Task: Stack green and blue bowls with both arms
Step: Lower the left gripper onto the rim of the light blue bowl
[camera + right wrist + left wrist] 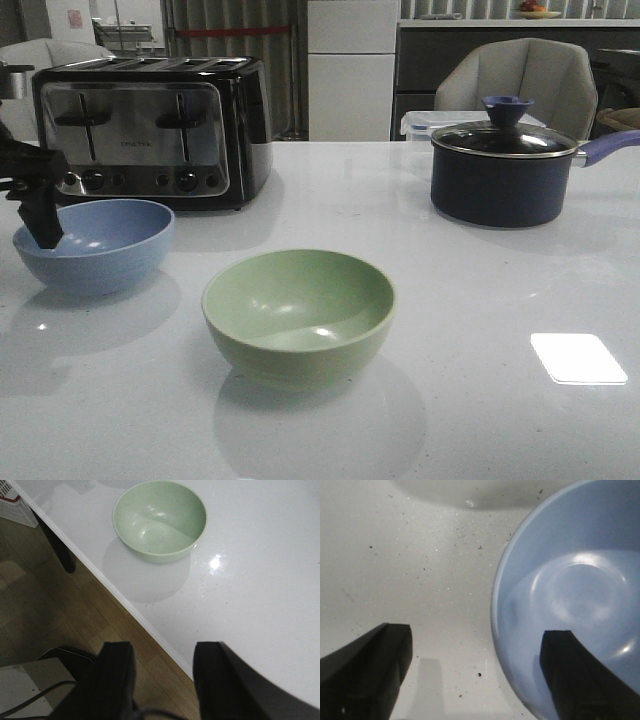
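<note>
Straddling the blue bowl (570,595) rim, left end effector (475,675) is spread, one finger inside, one outside; next: pinch, lift toward green bowl (298,313); right end effector (162,680) spread, idle.

Left gripper (475,680): visible at the left edge of the front view, pointing downward, jaws spread wide. Right gripper (162,680): seen only in its wrist view, at the lower centre of the frame, fingers parted, nothing between them.
</note>
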Controlling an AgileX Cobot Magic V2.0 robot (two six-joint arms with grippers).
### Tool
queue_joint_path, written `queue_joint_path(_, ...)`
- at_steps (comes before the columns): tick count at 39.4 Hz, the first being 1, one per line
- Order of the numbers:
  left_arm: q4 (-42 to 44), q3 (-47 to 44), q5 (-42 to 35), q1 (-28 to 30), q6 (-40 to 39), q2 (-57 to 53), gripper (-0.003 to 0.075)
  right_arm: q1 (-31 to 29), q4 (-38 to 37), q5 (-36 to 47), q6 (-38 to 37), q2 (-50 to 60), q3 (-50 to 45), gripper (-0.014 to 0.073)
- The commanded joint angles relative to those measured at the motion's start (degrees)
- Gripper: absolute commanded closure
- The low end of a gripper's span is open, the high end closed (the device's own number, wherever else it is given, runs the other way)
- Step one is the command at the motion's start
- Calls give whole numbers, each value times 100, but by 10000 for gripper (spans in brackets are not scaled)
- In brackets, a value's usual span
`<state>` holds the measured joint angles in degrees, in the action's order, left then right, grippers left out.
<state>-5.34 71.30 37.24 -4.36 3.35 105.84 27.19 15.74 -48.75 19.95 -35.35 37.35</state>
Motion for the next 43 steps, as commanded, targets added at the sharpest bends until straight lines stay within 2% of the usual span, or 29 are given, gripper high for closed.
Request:
queue_joint_path(1,-189,175,-323,-31,10,-224,147,-1,43,303,74,-1,158,192)
queue_joint_path(12,-534,175,-417,-31,10,-161,352,-1,43,303,74,-1,158,192)
queue_joint_path(17,-534,175,-522,-31,10,-161,416,-1,43,303,74,-1,158,192)
queue_joint_path(23,-534,175,-630,-31,10,-139,466,-1,43,296,74,-1,158,192)
queue_joint_path(34,-563,175,-632,-31,10,-28,480,-1,43,290,74,-1,158,192)
queue_joint_path(42,-550,175,-667,-31,10,-28,629,-1,43,290,74,-1,158,192)
queue_joint_path(43,-550,175,-667,-31,10,-28,625,-1,43,290,74,-1,158,192)
